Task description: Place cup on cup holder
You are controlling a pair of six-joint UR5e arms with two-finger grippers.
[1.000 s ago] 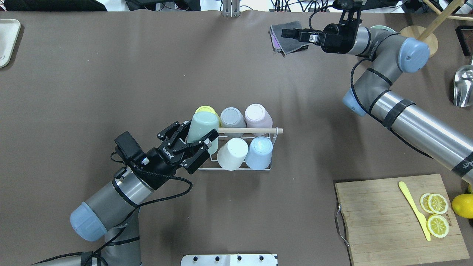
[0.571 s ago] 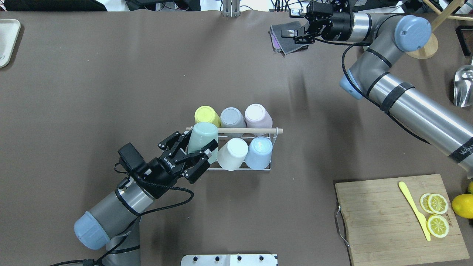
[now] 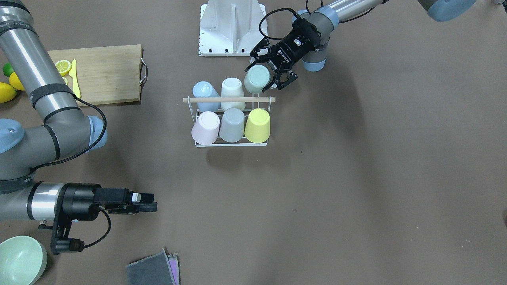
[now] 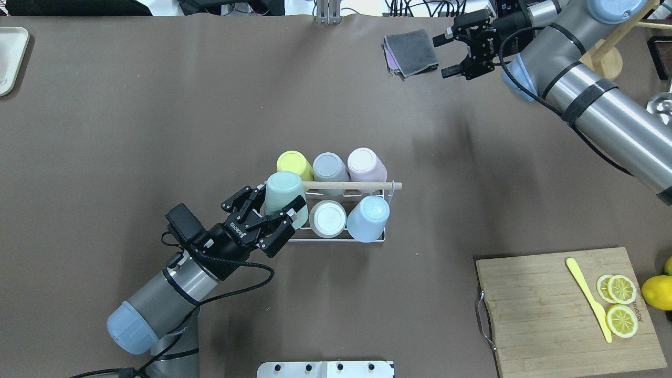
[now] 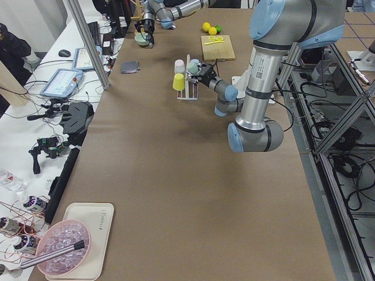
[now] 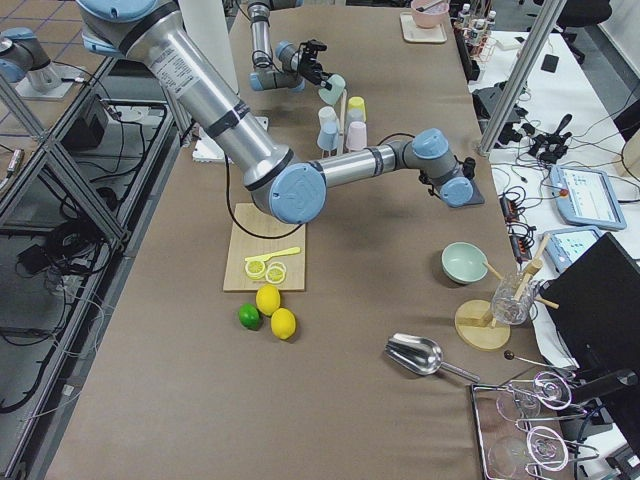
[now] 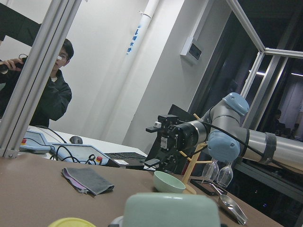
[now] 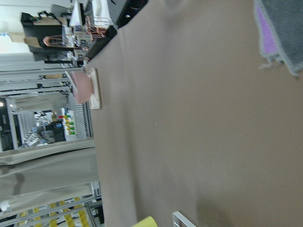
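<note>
The cup holder (image 4: 357, 185), a white wire rack with a wooden dowel handle, stands mid-table; it also shows in the front view (image 3: 227, 99). Upside-down yellow (image 4: 294, 164), grey (image 4: 329, 167), pink (image 4: 366, 164), white (image 4: 328, 219) and blue (image 4: 368, 218) cups sit on it. My left gripper (image 4: 273, 210) is shut on a mint green cup (image 4: 283, 191), held upside down and tilted at the rack's near-left corner beside the white cup. The mint cup fills the bottom of the left wrist view (image 7: 173, 210). My right gripper (image 4: 446, 54) is open and empty at the far right.
A folded grey cloth (image 4: 412, 51) lies at the far edge beside the right gripper. A wooden cutting board (image 4: 567, 310) with lemon slices and a yellow knife is at the near right. A green bowl (image 3: 20, 259), a metal scoop (image 4: 659, 113) and a white tray (image 4: 10, 58) sit at the table's edges.
The left gripper has lowered the mint cup slightly, at the rack's corner. The white cup now stands more upright. The right arm has swung right, off the grey cloth.
</note>
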